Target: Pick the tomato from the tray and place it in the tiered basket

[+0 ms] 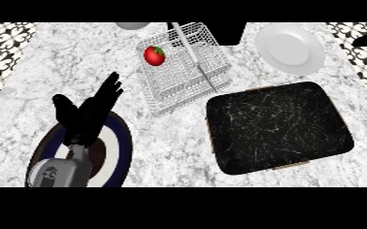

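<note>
Up in the white wire tiered basket (185, 68) sits the small red tomato with its green stalk (154, 55), lying at the upper left corner, well apart from the black speckled tray (278, 126). My left hand (90, 111) hangs over the dark blue-rimmed plate (120, 145), fingers straight and released, holding nothing. That tomato looks light, smooth, easily bruised; I'd cup its round sides, not the stalk.
</note>
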`<move>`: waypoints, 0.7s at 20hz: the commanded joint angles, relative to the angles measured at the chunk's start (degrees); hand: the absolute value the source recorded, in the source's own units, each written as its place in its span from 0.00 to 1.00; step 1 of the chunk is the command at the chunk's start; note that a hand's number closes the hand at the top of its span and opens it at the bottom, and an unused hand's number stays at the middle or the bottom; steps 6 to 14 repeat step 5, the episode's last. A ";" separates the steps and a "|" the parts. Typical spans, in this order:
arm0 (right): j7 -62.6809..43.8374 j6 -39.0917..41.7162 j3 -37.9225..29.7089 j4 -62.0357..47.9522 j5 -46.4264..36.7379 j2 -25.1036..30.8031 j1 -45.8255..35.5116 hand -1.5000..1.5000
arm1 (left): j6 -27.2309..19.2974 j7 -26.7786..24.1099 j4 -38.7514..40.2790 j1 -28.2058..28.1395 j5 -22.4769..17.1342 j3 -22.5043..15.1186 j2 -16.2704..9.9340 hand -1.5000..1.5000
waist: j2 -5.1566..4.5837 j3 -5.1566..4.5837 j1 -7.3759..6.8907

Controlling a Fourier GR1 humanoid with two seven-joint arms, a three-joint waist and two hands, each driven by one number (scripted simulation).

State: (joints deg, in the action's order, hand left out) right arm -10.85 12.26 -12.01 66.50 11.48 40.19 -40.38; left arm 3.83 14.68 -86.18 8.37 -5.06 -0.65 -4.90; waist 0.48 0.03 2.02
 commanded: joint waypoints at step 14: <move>3.70 13.96 -13.71 1.72 10.13 10.92 13.11 0.00 | -0.86 0.51 0.22 2.01 0.90 -0.52 1.03 0.50 | -0.32 -0.01 -1.15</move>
